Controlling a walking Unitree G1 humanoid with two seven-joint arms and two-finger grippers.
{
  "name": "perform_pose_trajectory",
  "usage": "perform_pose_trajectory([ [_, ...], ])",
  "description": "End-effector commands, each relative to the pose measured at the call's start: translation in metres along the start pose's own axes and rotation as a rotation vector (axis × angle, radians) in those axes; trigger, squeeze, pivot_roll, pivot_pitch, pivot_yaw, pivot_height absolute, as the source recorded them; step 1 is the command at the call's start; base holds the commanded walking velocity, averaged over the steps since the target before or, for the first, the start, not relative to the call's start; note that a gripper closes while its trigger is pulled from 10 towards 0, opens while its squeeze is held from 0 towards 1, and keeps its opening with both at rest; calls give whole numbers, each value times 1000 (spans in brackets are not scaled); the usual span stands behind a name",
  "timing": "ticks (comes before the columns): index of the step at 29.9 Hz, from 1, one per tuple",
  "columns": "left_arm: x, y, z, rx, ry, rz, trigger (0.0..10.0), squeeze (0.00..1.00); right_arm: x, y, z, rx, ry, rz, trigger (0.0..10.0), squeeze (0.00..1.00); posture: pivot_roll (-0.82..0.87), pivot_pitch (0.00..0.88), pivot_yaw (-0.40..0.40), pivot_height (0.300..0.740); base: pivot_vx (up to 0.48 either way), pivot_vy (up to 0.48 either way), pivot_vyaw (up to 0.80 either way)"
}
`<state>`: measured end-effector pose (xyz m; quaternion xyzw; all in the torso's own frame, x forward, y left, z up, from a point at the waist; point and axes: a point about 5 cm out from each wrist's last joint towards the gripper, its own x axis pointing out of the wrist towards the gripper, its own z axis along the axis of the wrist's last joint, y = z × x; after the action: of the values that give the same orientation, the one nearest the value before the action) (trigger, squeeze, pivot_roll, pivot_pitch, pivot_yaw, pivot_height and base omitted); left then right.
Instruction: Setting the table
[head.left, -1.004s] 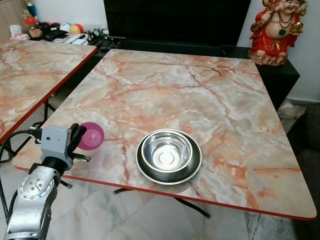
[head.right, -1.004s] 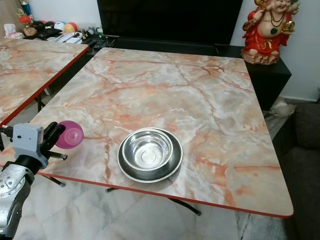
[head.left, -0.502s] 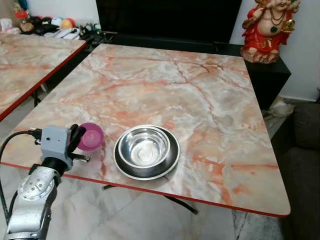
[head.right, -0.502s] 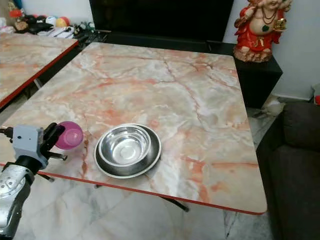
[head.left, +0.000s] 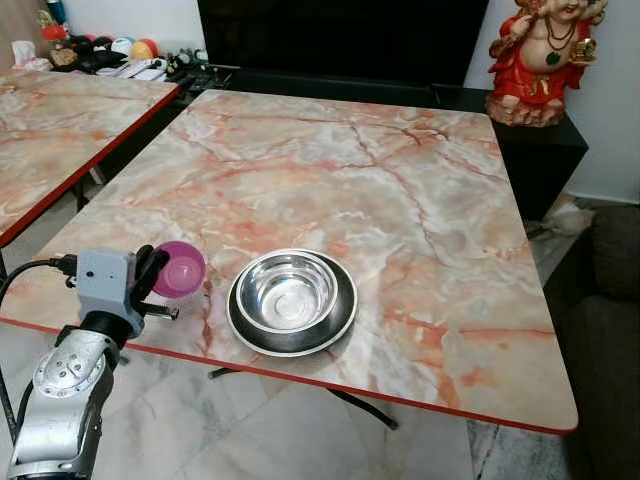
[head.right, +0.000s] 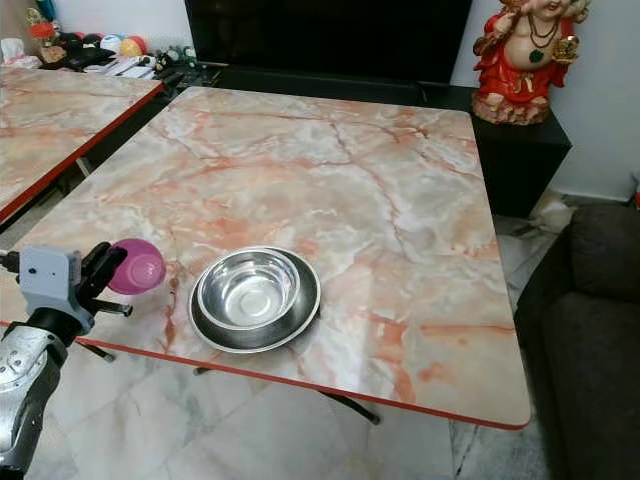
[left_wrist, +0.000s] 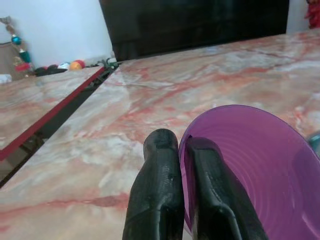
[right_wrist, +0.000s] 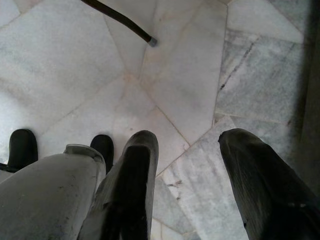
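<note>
Purple cup (head.left: 180, 269) pinched by rim in left hand (head.left: 150, 283), beside steel bowl (head.left: 291, 292).

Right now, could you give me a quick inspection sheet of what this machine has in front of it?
Surface: marble-pattern table with a red edge.
Job's things: steel bowl sitting in a dark plate near the front edge; purple cup held beside them.
Clutter: nothing seen on this table.
Grippers: left gripper pinches the cup's rim; right gripper open, hanging over the tiled floor.
Cables: black cable at the left wrist.
Surroundings: second marble table to the left, red figurine on a dark cabinet, sofa at right.
</note>
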<state>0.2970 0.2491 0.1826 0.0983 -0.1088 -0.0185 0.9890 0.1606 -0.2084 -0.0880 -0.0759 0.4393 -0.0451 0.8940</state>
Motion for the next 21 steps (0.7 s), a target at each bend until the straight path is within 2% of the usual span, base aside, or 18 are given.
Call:
perform_pose_trajectory([
  [1,0,6,7,0,-17,16,10000,0,-2,1,-8,-3,24,5,10000,0,19,133,-6,740,255,0,0],
  [21,2,-2,14,-16,-32,-36,10000,0,-3,0,-10,-1,34,9,10000,0,17,133,-5,740,294,0,0],
])
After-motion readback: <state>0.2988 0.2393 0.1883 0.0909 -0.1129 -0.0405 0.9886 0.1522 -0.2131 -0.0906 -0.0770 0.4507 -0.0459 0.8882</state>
